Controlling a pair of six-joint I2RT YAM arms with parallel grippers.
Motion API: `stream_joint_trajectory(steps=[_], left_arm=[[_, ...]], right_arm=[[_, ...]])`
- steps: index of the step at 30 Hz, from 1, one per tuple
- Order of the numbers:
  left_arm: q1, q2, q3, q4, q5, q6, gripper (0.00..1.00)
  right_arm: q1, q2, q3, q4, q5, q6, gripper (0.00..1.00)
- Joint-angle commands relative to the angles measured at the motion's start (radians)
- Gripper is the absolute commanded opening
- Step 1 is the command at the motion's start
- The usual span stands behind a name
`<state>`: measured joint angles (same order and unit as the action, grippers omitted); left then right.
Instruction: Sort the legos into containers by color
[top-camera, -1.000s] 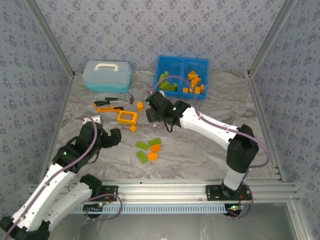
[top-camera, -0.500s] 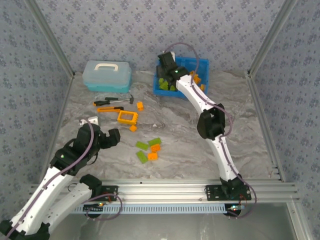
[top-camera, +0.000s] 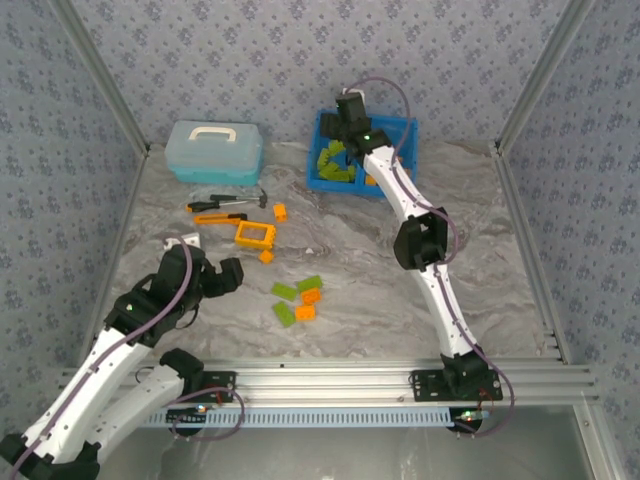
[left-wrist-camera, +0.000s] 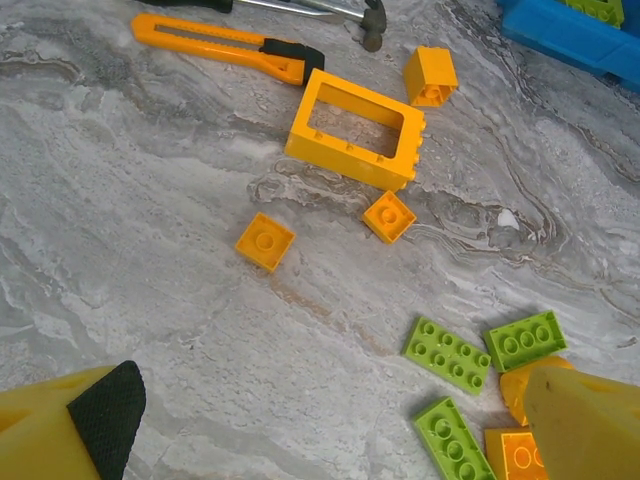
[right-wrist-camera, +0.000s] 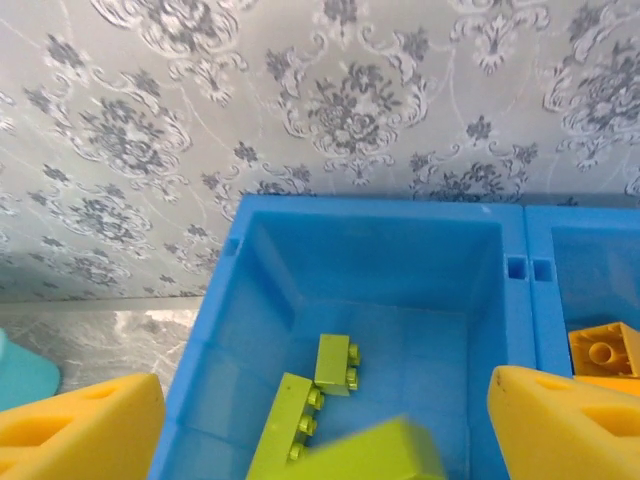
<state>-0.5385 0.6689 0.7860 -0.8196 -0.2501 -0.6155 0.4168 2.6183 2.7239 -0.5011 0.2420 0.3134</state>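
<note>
The right gripper (top-camera: 346, 128) hung wide open over the left compartment (right-wrist-camera: 420, 300) of the blue tray (right-wrist-camera: 365, 208), where green legos (right-wrist-camera: 335, 362) lay. The left gripper (left-wrist-camera: 325, 410), spread and empty, hovered above loose legos (left-wrist-camera: 448, 352) toward the counter's (left-wrist-camera: 150, 250) near edge.

Wide bare table (top-camera: 500, 250) lies right of the right arm (top-camera: 440, 295), which reaches over the blue tray (top-camera: 330, 183). On the left, the pale box (top-camera: 215, 150), hammer (left-wrist-camera: 372, 22), knife (left-wrist-camera: 225, 45), orange frame (left-wrist-camera: 357, 128) and scattered bricks (left-wrist-camera: 448, 352) leave narrow gaps

Pale blue lidded box (top-camera: 214, 152), hammer (top-camera: 230, 201), orange utility knife (top-camera: 221, 217)
</note>
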Motion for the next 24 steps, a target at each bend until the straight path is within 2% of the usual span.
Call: stream_joint_trajectory(steps=[1,8,10,13,15,17,21,24], left_arm=[[0.005,0.014,-0.002,0.052,0.019,-0.012,0.99],[0.005,0.182,0.043,0.135,0.014,-0.079,0.99],[0.009,0.273,0.088,0.169,0.01,-0.095,0.98],[0.02,0.454,0.183,0.203,0.038,-0.087,0.96],[0.033,0.604,0.281,0.201,0.072,-0.073,0.94],[0.04,0.741,0.384,0.189,0.093,-0.059,0.92],[0.041,0.989,0.604,0.155,0.094,-0.033,0.85],[0.045,1.137,0.727,0.154,0.099,-0.015,0.81]], right_arm=[[-0.01,-0.087,0.021,-0.029,-0.025,0.0,0.87],[0.034,-0.248,-0.087,-0.201,-0.044,-0.068,0.88],[0.067,-0.351,-0.227,-0.218,-0.03,-0.095,0.89],[0.126,-0.568,-0.561,-0.15,-0.024,-0.12,0.9],[0.168,-0.726,-0.802,-0.105,-0.048,-0.12,0.92],[0.204,-0.854,-0.971,-0.07,-0.084,-0.107,0.94],[0.28,-1.091,-1.238,-0.121,-0.081,-0.036,1.0],[0.317,-1.228,-1.383,-0.159,-0.074,0.03,1.0]])
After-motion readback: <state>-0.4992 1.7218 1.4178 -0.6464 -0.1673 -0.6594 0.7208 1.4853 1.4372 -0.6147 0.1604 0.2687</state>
